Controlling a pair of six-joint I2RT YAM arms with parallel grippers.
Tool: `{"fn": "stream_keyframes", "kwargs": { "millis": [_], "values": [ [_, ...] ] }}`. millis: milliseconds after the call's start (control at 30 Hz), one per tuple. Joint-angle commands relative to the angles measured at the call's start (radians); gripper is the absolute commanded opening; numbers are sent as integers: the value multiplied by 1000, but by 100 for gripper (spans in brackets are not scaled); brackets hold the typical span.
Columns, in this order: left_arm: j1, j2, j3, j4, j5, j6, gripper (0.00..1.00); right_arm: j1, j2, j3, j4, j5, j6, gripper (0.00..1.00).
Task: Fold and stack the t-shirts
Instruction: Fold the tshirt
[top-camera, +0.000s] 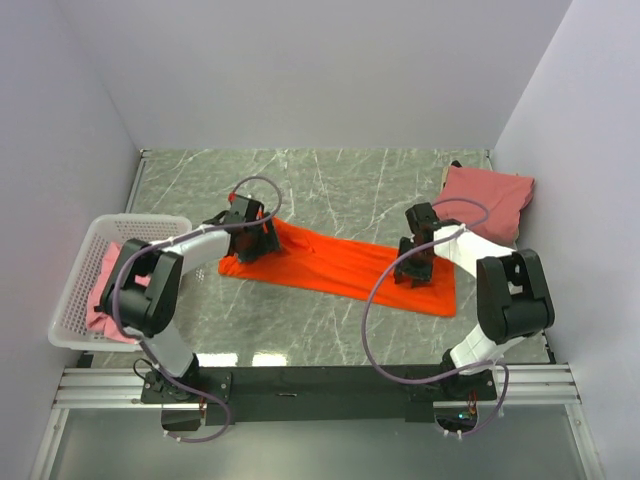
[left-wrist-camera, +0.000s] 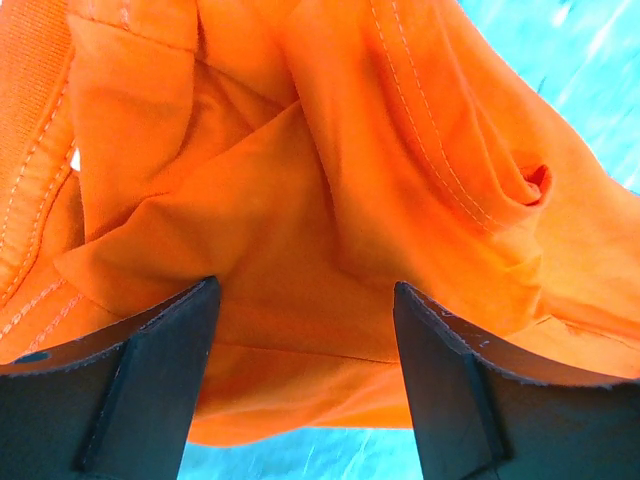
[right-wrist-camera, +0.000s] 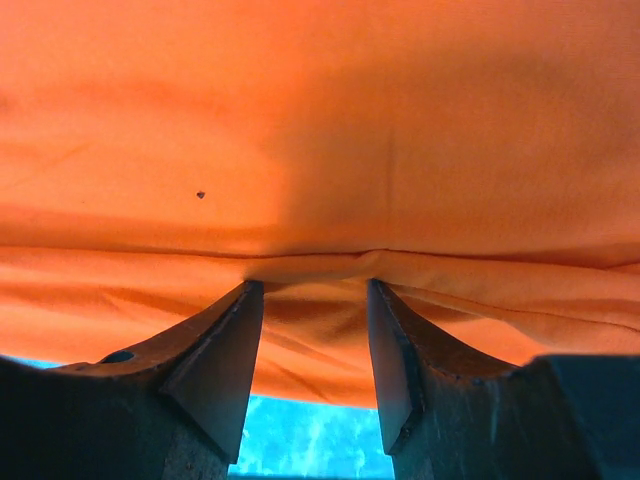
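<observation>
At the far left, well out from the left arm's jaws, a white perforated basket (top-camera: 75, 290) sits at the table's (top-camera: 330, 180) edge. A light pink t-shirt (top-camera: 103, 285) lies bunched inside it.

Next comes the left gripper (top-camera: 252, 235), lowered onto the left end of a bright orange t-shirt (top-camera: 335, 262). The wrist camera shows its two dark fingers (left-wrist-camera: 150, 370) standing wide apart. Crumpled orange cloth, with stitched hems and deep folds, fills the space between and beyond them. The cloth lies loose there and neither finger squeezes it, so these jaws are open.

The orange shirt stretches in a long band across the grey marbled table. It runs from the left jaws to the right jaws, slanting slightly toward the near edge as it goes right.

The right gripper (top-camera: 413, 265) is down on the right end of that band. Its wrist camera shows the fingers (right-wrist-camera: 215, 350) parted, but less widely than the left pair. A thick folded edge of the orange cloth runs straight across both tips, and smooth flat cloth lies beyond it. A gap shows between the fingers, with a strip of table visible below, so these jaws are also open and rest against the fold.

Beyond the right jaws, toward the back right corner, a dusty salmon-pink t-shirt (top-camera: 487, 200) lies folded into a squarish pad. It is well apart from the orange one.
</observation>
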Motion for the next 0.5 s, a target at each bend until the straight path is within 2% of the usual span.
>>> {"fn": "stream_keyframes", "kwargs": {
  "millis": [0,100,233,367,467],
  "values": [
    [2,-53,-107,-164,-43,-36,78,3,-17,-66,-122,9,3,54],
    [-7,-123,-141,-181,-40,-55,78,13,-58,-44,-177,24,-6,54],
    [-13,-234,-100,-239,-58,-72,81,47,-145,121,-258,-3,-18,54],
    [-12,-268,26,-282,-77,-75,84,102,-116,311,-237,-112,-26,54],
    [-12,-262,45,-254,-57,-85,84,164,-44,420,-156,-181,-11,54]
  ]
}}
